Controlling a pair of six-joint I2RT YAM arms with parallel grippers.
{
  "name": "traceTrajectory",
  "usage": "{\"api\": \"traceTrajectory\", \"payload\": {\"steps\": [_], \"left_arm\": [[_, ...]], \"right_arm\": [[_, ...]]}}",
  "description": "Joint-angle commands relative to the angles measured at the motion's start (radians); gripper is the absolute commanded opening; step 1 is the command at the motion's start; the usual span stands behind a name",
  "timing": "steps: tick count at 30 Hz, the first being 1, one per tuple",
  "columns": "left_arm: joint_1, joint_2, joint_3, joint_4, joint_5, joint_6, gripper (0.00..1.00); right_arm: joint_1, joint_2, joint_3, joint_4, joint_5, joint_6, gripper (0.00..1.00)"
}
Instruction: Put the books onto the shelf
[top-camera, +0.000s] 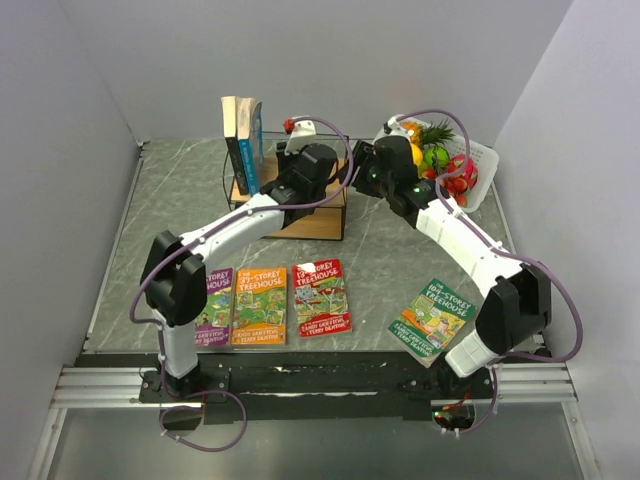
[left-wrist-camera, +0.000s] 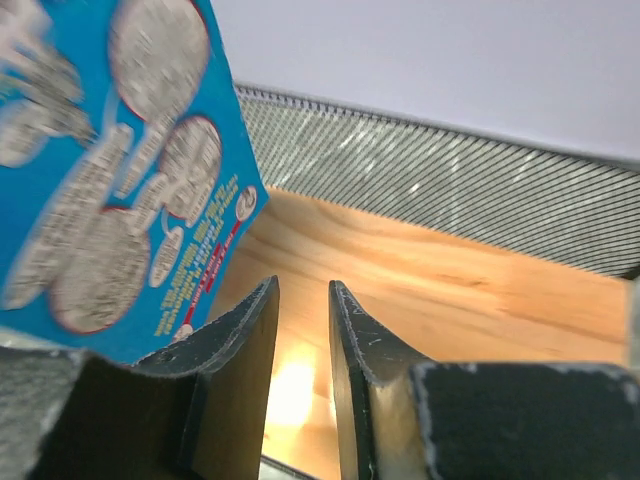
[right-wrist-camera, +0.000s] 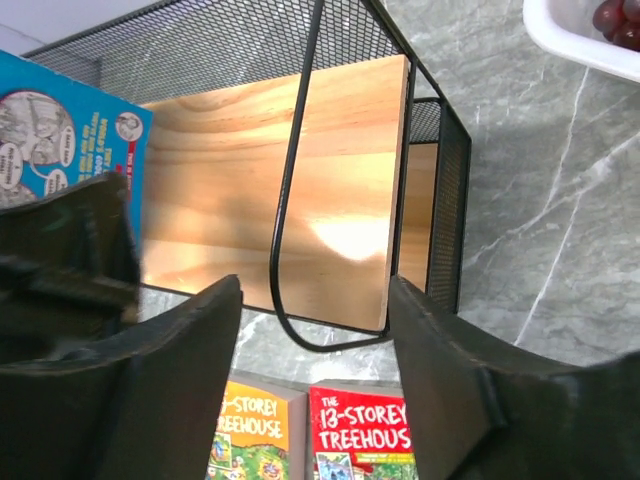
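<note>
Paperbacks flat along the near edge of the grey table (top-camera: 380, 260), long axes near-to-far: purple book (top-camera: 216, 305), orange book (top-camera: 260, 306) and red book (top-camera: 321, 297) closest to the left arm (top-camera: 230, 230), tilted green book (top-camera: 431, 318) closest to the right arm (top-camera: 470, 250). Far from all four, over the black-wire, wooden-board shelf (right-wrist-camera: 350, 180): left gripper (left-wrist-camera: 303, 300) with jaws slightly apart, right gripper (right-wrist-camera: 315, 300) wide apart, both empty.

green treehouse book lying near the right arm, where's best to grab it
Take the green book by its long left edge, coming from above: it lies flat, cover up and skewed, with bare table beside that edge, so a finger could probably wedge under it.
</note>
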Motion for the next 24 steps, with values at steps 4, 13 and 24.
{"api": "traceTrajectory", "payload": {"steps": [4, 13, 24], "left_arm": [[-0.035, -0.14, -0.011, -0.007, -0.04, -0.003, 0.33], [-0.179, -0.515, -0.201, -0.123, -0.06, -0.172, 0.42], [-0.337, -0.795, -0.809, -0.092, 0.397, -0.578, 0.39]], "right_arm": [[-0.003, -0.132, 0.004, -0.042, 0.037, -0.005, 0.82], [0.121, -0.517, -0.428, 0.048, 0.113, 0.079, 0.99], [0.184, -0.376, -0.777, 0.222, -0.045, 0.124, 0.96]]}}
